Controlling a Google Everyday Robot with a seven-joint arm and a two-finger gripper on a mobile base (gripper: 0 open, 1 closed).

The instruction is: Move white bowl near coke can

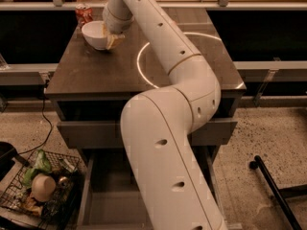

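The white bowl point(94, 34) is at the far left of the dark table point(96, 75), just in front and right of the red coke can point(84, 14), which stands upright at the table's back left corner. My gripper point(110, 37) reaches in from the right at the end of the long white arm. It is opening at the bowl's right rim, with one finger point(114, 40) showing outside the bowl wall. The bowl stands upright, low at the tabletop, a short gap from the can.
A bright ring of light point(144, 56) lies on the tabletop under the arm. A wire basket point(38, 195) with clutter sits on the floor at lower left. An open drawer point(110, 195) is below the table. A black stand leg point(268, 181) is at lower right.
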